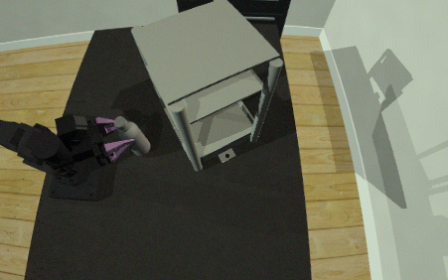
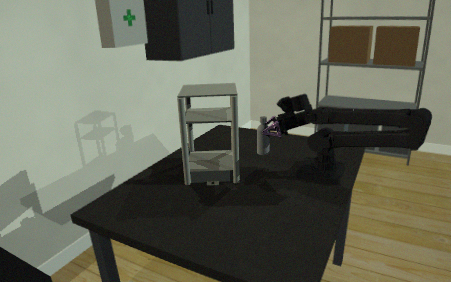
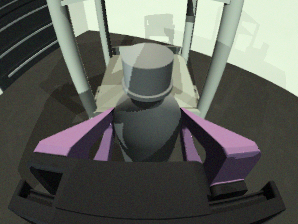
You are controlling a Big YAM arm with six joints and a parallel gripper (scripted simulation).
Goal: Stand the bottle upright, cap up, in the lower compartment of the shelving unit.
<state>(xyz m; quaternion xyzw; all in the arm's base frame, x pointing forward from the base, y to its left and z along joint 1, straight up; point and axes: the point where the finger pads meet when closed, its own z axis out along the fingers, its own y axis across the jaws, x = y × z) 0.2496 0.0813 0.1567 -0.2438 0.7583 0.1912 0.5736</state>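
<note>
My gripper (image 1: 114, 135) is shut on the grey bottle (image 1: 133, 134) and holds it upright, cap up, above the black table. In the exterior view the bottle (image 2: 263, 136) hangs to the right of the grey shelving unit (image 2: 209, 132), apart from it. The purple fingers (image 2: 271, 128) clasp the bottle's upper body. In the wrist view the bottle (image 3: 148, 112) sits between the two purple fingers, with the shelving unit's lower compartment (image 3: 149, 82) straight behind it between two posts. The lower compartment (image 1: 224, 124) is empty.
The shelving unit (image 1: 209, 74) has round corner posts and a middle shelf (image 2: 210, 114). A small tag (image 1: 226, 156) lies at its foot. My arm's base (image 2: 326, 167) stands on the table's right side. A tall metal rack with boxes (image 2: 375, 75) stands behind.
</note>
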